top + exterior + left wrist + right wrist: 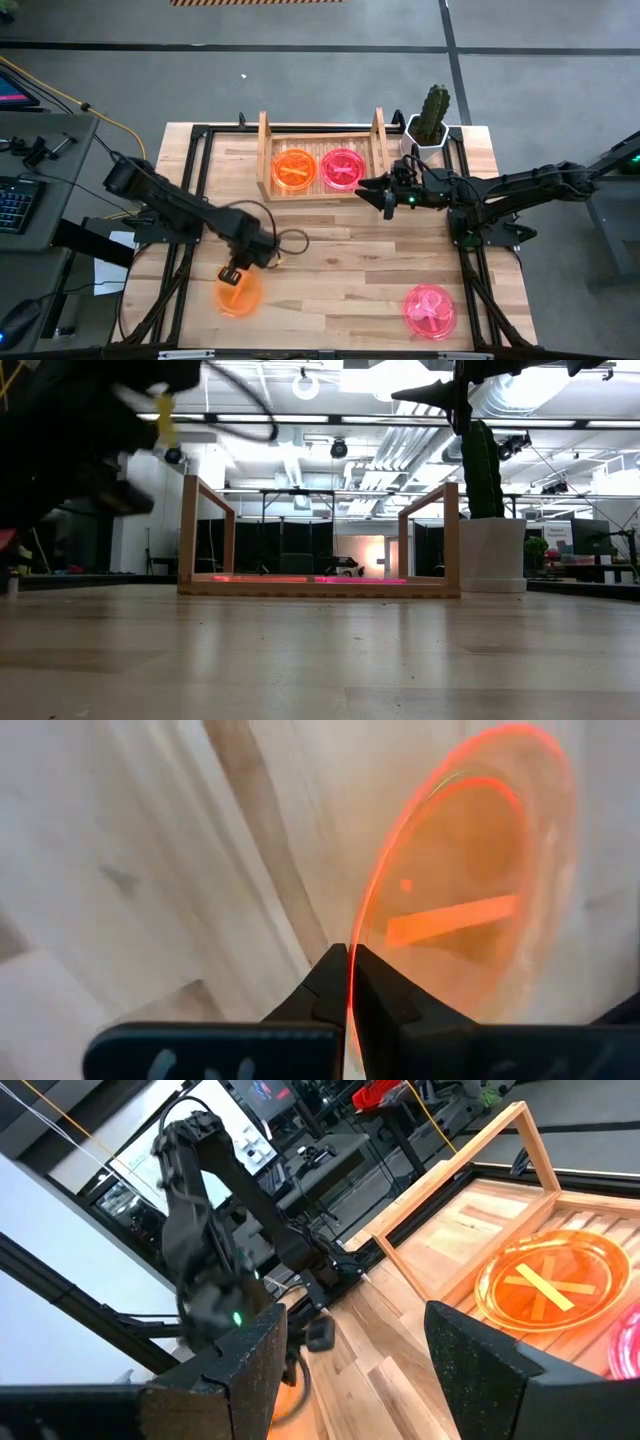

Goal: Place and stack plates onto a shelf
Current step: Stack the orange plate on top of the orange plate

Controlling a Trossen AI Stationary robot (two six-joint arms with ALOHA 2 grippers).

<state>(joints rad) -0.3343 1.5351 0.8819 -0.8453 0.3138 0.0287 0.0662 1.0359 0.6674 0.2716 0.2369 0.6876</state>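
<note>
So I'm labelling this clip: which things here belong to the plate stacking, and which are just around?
Job:
shelf
orange plate and pink plate on it
orange plate gripped by left gripper
pink plate on table
right gripper, open

Around:
potted cactus
keyboard

A grey floor (330, 25) crossed by dark lines surrounds the wooden table (340, 260). A desk with keyboard (14, 203) stands alongside. Overhead, white ducts (400, 445) and strip lights (250, 423).

plates (295, 169): glossy translucent plastic | shelf (266, 150): pale smooth wood | table (340, 260): light wood, grained, slight sheen | left gripper (349, 982) fingers (385, 1000): matt black | pot (493, 555): matt white
</note>
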